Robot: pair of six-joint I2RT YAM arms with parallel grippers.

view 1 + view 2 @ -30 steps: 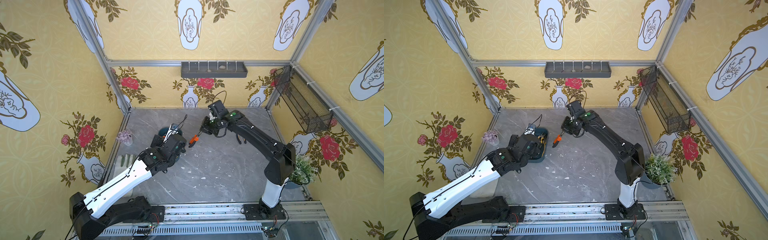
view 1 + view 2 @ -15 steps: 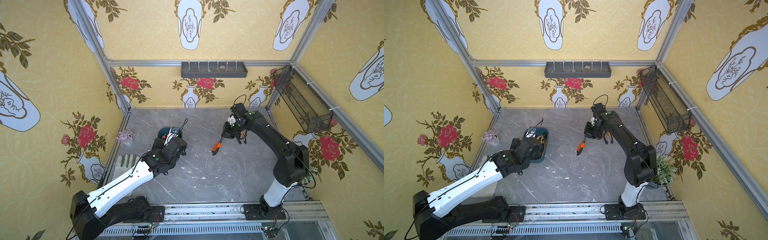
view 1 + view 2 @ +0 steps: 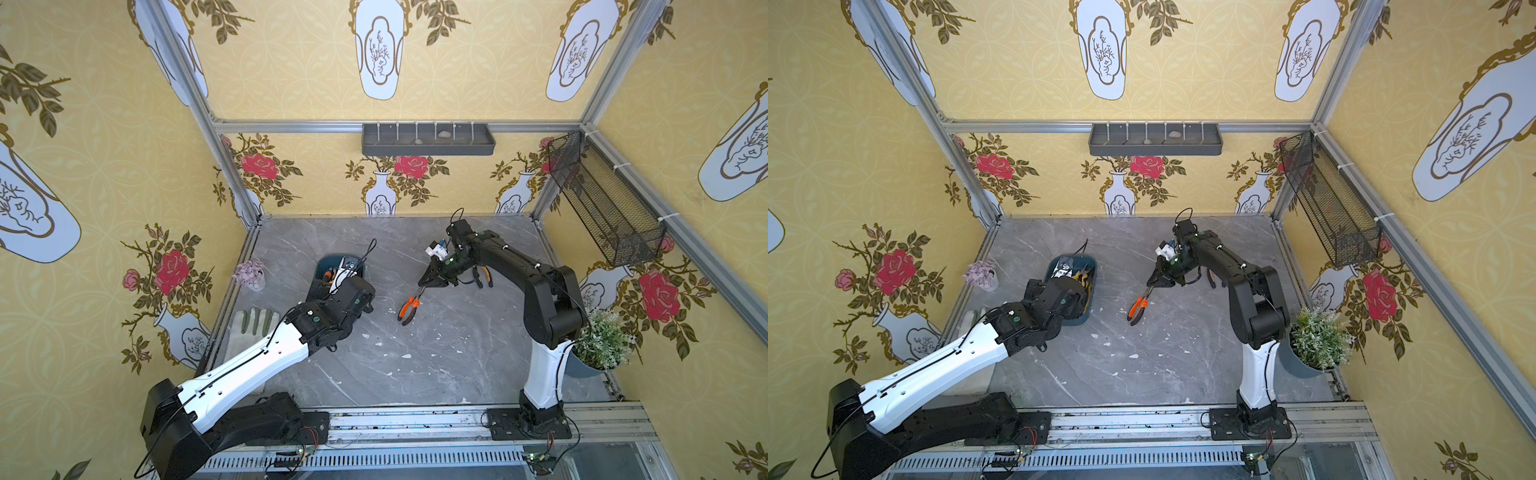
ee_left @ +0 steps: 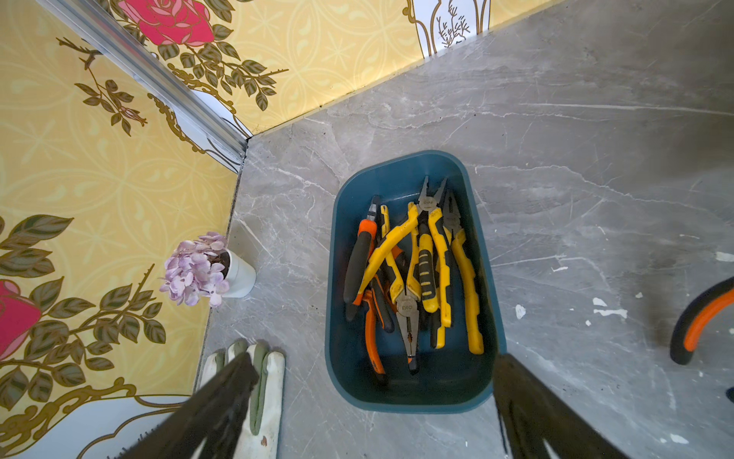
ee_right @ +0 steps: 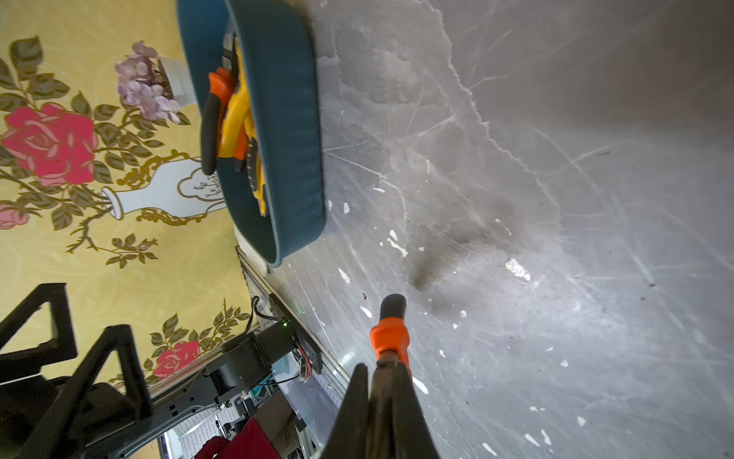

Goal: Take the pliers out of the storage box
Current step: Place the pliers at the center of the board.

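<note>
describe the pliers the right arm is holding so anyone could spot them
Look at the middle of the grey table, right of the blue box. The pliers hang from the shut right gripper. Only this pair is clamped by its metal nose, orange handles pointing down.

Storage box: dark teal-blue, plain.
Pliers inside it: yellow-and-black and orange-and-black handles, dark grey metal heads.
Lone pliers: orange handles, black grip ends.
Bench: grey marble, white veins, white flecks.
Wallpaper: yellow; red roses, olive leaves, pale blue-white vases outlined in gold.
Potted flower: lilac petals, white pot.
Glove: off-white, pale green stripes.
Divided tray: grey.
Wire-mesh basket: black.
Potted plant: green-white foliage, blue-grey pot.
</note>
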